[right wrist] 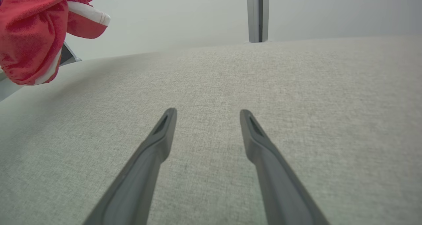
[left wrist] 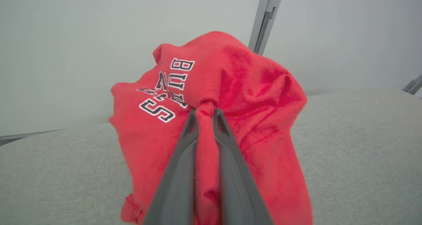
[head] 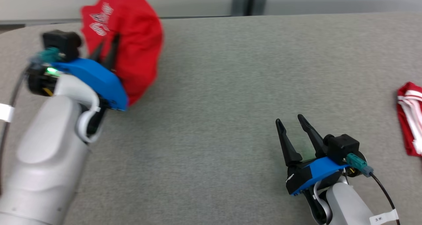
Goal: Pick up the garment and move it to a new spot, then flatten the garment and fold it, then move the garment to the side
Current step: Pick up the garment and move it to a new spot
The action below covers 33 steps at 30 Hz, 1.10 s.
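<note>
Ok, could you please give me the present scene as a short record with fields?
surface: grey fabric-covered table
main item: red garment with printed letters, bunched up, far left
left tool: shut on a fold of the red garment
right tool: open, holding nothing, over bare table at near right
other item: striped cloth, red and white, at the right edge
task stage: pick-up; garment not yet flattened or folded

Light: bright, even, diffuse.
Shadows: faint, soft, beneath the right gripper (head: 289, 118) on the surface (head: 214, 119), lower right of head view.
Blur: garment (head: 138, 47) and left forearm (head: 49, 152) smeared, upper left.
Wrist views: fingers (right wrist: 148, 159) soft at bottom edge; surface horizon bowed.
</note>
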Available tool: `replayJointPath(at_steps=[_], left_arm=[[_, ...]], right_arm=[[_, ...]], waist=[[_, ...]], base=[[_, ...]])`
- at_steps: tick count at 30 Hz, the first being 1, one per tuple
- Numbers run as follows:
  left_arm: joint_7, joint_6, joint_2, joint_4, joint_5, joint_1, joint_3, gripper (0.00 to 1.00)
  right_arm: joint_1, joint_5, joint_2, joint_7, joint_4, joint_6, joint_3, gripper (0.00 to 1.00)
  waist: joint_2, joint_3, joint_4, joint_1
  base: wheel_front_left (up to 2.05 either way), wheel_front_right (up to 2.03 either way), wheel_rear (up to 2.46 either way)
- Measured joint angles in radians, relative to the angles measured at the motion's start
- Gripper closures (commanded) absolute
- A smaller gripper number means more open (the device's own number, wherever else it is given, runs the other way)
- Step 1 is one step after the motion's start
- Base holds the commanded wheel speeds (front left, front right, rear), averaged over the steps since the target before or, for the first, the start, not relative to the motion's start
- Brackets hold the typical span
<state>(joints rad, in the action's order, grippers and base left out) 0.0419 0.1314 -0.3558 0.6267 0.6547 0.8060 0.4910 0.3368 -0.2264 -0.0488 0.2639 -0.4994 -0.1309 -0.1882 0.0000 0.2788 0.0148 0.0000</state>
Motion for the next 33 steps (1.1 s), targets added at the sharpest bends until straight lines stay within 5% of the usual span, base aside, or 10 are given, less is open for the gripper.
replayJointPath(at_steps=[13,14,16,27,33], left_arm=[[-0.029,0.000,0.171,0.044,0.106,-0.084,0.305,1.00],[-0.031,0.000,0.179,0.065,0.115,-0.091,0.321,0.94],[-0.049,0.000,0.188,0.108,0.122,-0.103,0.342,0.00],[-0.283,-0.007,0.190,0.247,0.127,-0.098,0.322,0.00],[-0.304,-0.072,0.128,0.152,0.078,-0.180,0.155,0.00]], right_arm=[[-0.023,-0.021,-0.001,0.000,0.006,0.000,0.016,0.00],[-0.024,-0.022,-0.001,0.000,0.007,0.000,0.015,0.00],[-0.027,-0.023,-0.001,0.000,0.009,0.000,0.013,0.00],[-0.044,-0.025,-0.001,0.000,0.008,0.000,0.040,0.00],[-0.061,-0.022,-0.001,0.000,0.001,0.000,0.054,0.00]], waist=[[0.0000,-0.034,-0.170,0.0000],[0.0000,-0.036,-0.179,0.0000],[0.0000,-0.040,-0.191,0.0000],[0.0000,-0.089,-0.150,0.0000],[0.0000,-0.138,-0.112,0.0000]], base=[[0.00,0.00,0.00],[0.00,0.00,0.00],[0.00,0.00,0.00],[0.00,0.00,0.00],[0.00,0.00,0.00]])
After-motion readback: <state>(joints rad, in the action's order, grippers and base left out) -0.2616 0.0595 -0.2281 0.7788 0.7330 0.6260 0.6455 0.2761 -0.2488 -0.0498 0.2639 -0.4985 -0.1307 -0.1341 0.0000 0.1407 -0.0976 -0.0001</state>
